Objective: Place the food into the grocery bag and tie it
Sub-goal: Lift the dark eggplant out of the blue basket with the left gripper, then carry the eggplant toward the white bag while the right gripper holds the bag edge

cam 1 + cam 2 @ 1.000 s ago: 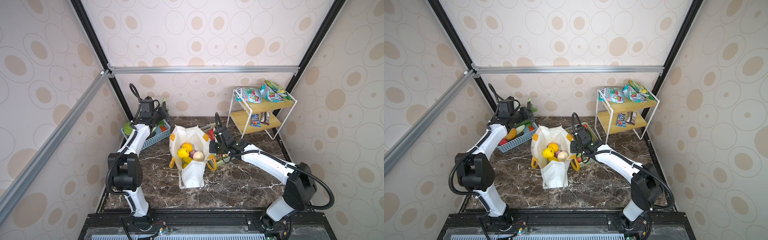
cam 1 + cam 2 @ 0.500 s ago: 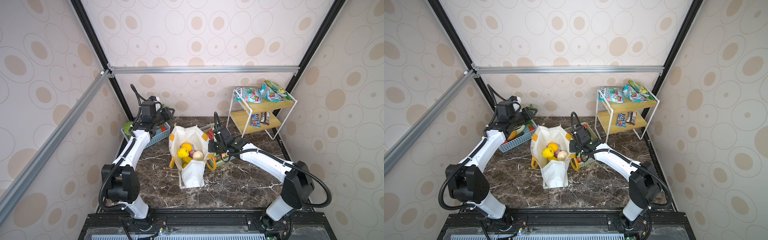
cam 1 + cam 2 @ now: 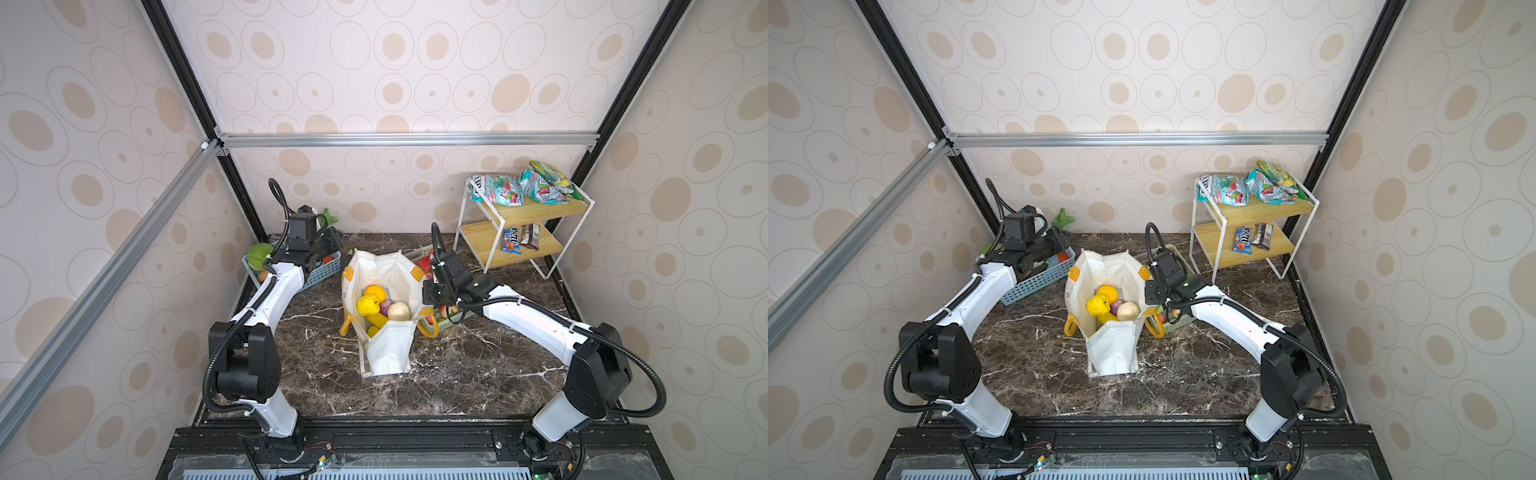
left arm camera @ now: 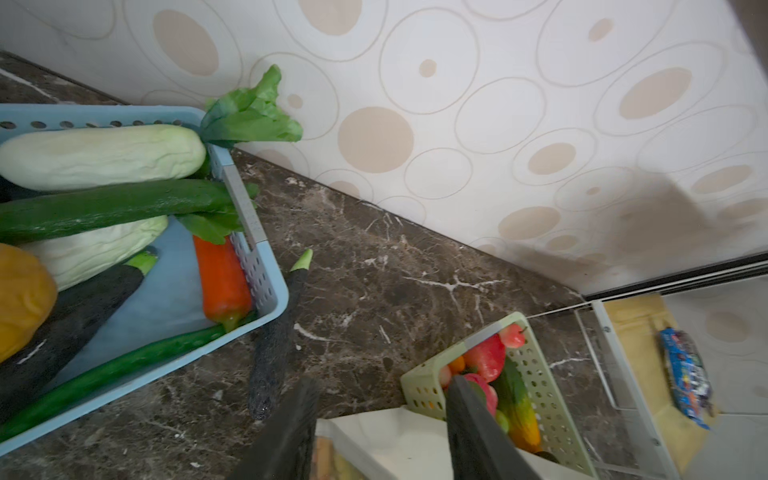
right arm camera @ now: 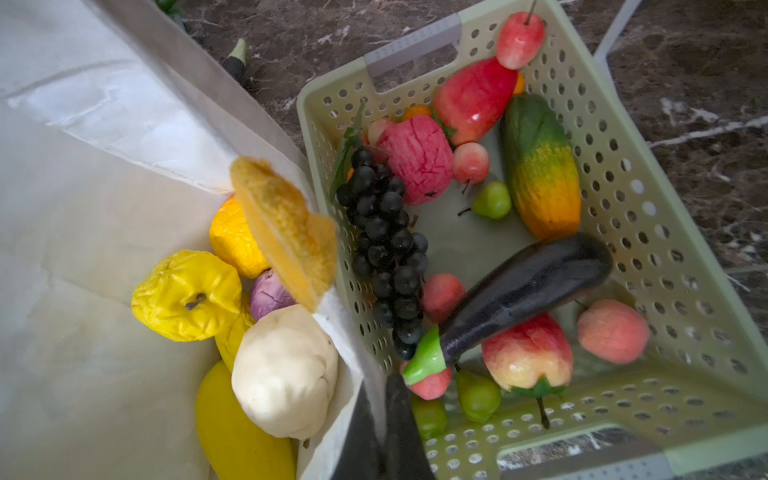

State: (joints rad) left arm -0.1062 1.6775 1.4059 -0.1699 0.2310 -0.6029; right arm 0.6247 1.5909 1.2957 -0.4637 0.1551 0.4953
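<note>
Right pincer [image 5: 379, 388] is clenched on the thin cloth rim of the grocery bag [image 3: 388, 353]. The bag stands open in the middle of the desk [image 3: 478, 374], tight against the holey green basket [image 5: 665, 249], with bare marble in front. Left pincer [image 4: 382, 386] gapes with nothing in it near the blue basket [image 4: 266, 291], and the lumpy plastic food [image 3: 376, 301] sits inside the bag, its lower pieces hidden.
</note>
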